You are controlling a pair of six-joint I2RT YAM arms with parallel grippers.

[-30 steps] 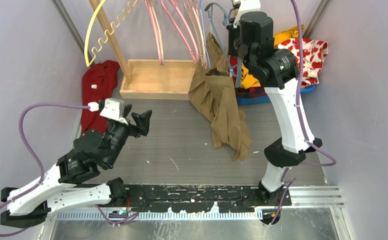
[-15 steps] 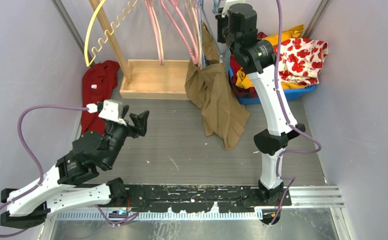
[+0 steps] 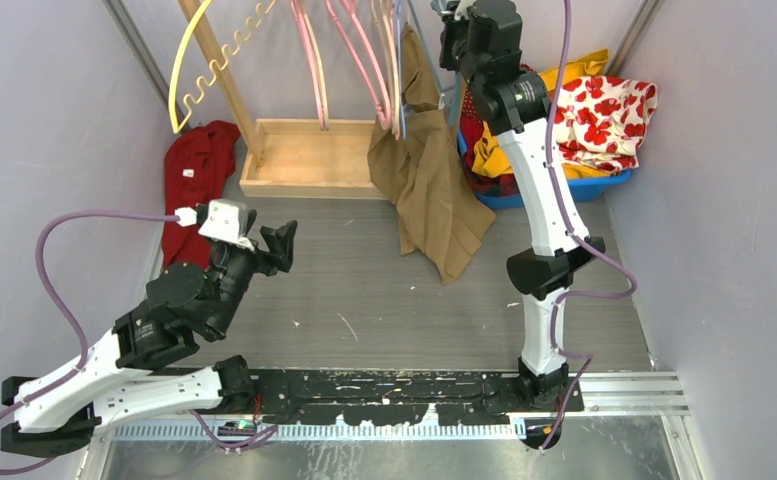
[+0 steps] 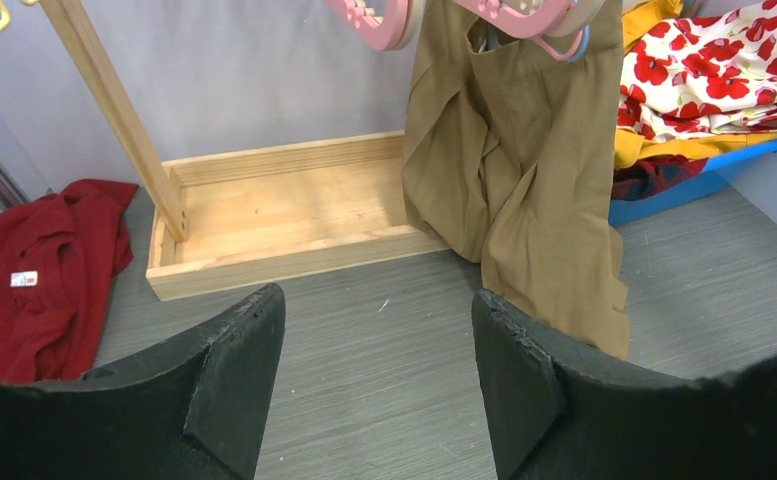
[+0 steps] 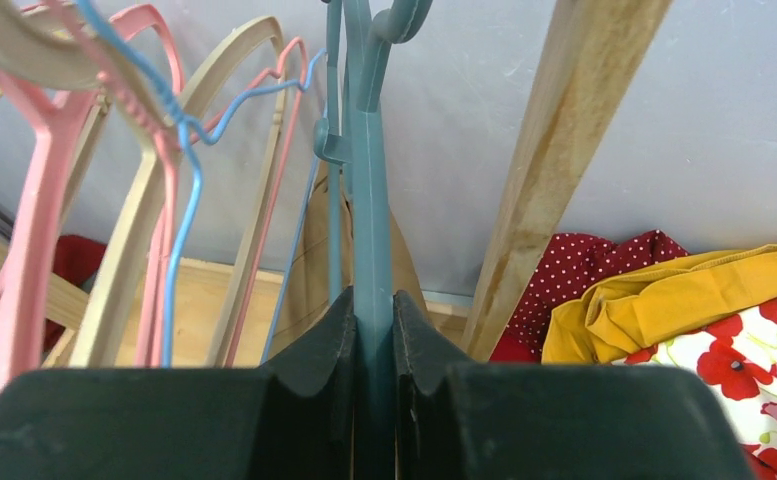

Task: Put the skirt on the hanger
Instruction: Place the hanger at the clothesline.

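**Right arm shifted hanger and skirt back toward the rack**

Since a second ago, the right arm has swung left and toward the table's far edge, and the skirt went with it. The left arm has barely moved.

Right gripper [image 5: 372,330]: fingers pressed together on the stem of the teal hanger [image 5: 369,200], held high at the far edge among the pink hangers [image 3: 359,50].

The brown skirt [image 3: 429,185] hangs below the teal hanger. Its lower end trails on the table at far centre, just beside the right end of the wooden rack base [image 3: 309,160]. Can't tell how it's attached to the hanger.

Left gripper [image 4: 379,380]: fingers spread, nothing between them, hovering over the left side of the table and pointed at the rack base.

Red garment [image 3: 192,175] lies by the left edge. Blue bin [image 3: 564,190] with poppy-print cloth [image 3: 614,105] sits in the far right corner.
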